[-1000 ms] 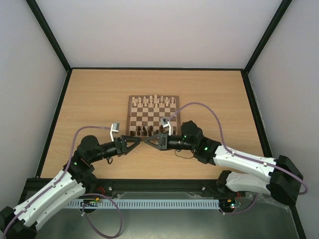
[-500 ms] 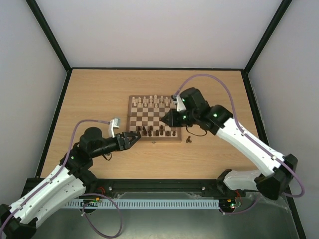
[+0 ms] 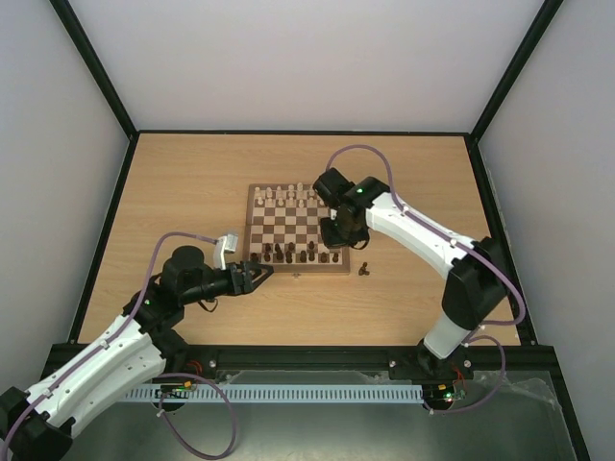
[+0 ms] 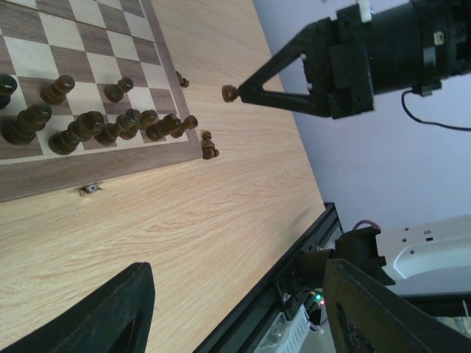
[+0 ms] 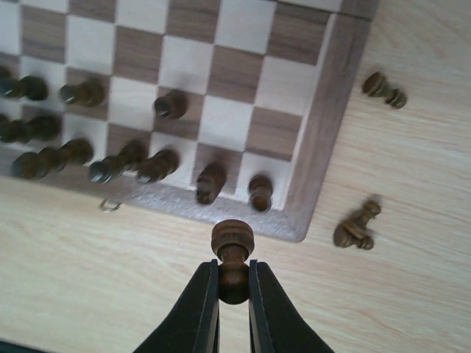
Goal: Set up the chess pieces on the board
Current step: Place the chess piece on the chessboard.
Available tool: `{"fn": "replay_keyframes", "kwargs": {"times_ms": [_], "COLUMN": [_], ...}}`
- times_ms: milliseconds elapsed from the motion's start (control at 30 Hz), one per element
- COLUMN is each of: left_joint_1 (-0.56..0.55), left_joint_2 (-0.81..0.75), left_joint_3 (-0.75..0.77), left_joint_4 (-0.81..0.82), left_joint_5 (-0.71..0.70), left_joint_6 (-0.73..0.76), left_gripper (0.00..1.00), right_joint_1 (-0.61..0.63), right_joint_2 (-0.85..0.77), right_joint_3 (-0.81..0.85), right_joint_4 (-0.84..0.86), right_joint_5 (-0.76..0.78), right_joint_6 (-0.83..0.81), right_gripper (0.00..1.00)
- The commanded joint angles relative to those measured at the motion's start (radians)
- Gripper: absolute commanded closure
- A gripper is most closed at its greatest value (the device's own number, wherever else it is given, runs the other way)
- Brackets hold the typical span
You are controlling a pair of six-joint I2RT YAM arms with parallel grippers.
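While the right tool [image 5: 233,273] is clamped on a dark pawn [image 5: 232,239], we see that this pawn hangs above the counter [image 5: 110,294], just outside the near edge of the board [image 5: 324,125] and close to its near right corner. The fingers grip the round head and the wide base sticks out past the fingertips, so the long axis of the pawn seems to run in line with the fingers. The free squares of the second row lie just ahead of it, beyond the dark men [image 5: 210,182] that stand along the near edge. We judge therefore that the coming move is a short one, and the right arm is clearly the nearer one. Three loose dark pieces [image 5: 355,228] lie on the counter just right of the board frame, also on the side of the right arm. The left tool [image 4: 239,268] is beside the near left corner, its jaws apart with nothing between them. The chessmen are small turned wood, dark and a little glossy, with round heads and narrow necks. The board has smooth light and dark squares inside a mid-brown frame, with a small metal clasp [image 5: 110,204] on its near edge. The counter is pale with fine wood grain, and the tool fingers are black and tapered.
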Motion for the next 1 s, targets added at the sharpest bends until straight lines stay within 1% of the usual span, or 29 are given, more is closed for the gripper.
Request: {"fn": "replay_keyframes", "kwargs": {"times_ms": [0,300,967], "left_joint_1": [0.017,0.051,0.07], "left_joint_2": [0.003,0.005,-0.024], "left_joint_3": [-0.01,-0.018,-0.024], "left_joint_4": [0.027,0.027,0.004], "left_joint_5": [0.042,0.083,0.094], "left_joint_6": [0.032,0.047,0.048], "left_gripper": [0.34,0.34,0.34], "right_joint_1": [-0.017,-0.039,-0.048], "right_joint_2": [0.07,0.197,0.317], "right_joint_3": [0.082,0.125,0.14], "right_joint_4": [-0.101,-0.108,-0.042], "right_joint_5": [0.094,0.101,0.078], "right_joint_6": [-0.039,-0.078,-0.111], "right_gripper": [0.97,0.97,0.97]}}
